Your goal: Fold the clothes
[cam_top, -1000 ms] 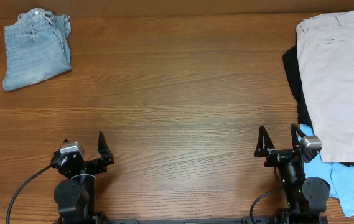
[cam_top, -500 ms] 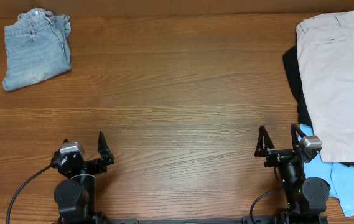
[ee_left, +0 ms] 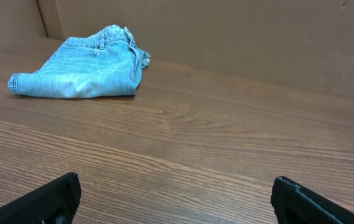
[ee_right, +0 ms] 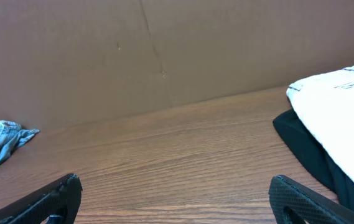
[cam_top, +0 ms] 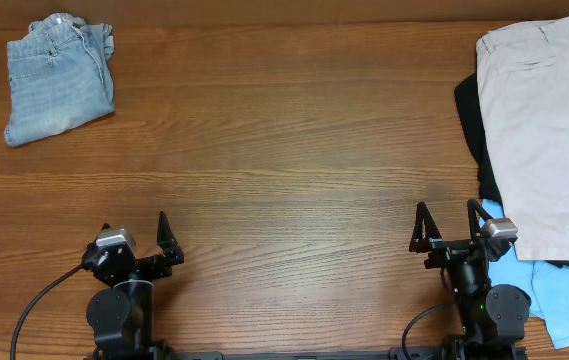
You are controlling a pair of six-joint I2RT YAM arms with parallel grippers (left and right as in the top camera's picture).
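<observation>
Denim shorts (cam_top: 57,75) folded, well beyond left gripper (cam_top: 134,226).

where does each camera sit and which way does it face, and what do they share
Overhead: above the table, looking straight down; left fingers and right fingers show spread at the near edge.
Left wrist: low behind the left fingers, facing across the table to the denim shorts and the wall; both fingertips at the bottom corners.
Right wrist: low behind the right fingers, facing the same wall; beige shorts over a black garment at right; fingertips at the bottom corners.
Shared: all three see the denim shorts.
</observation>
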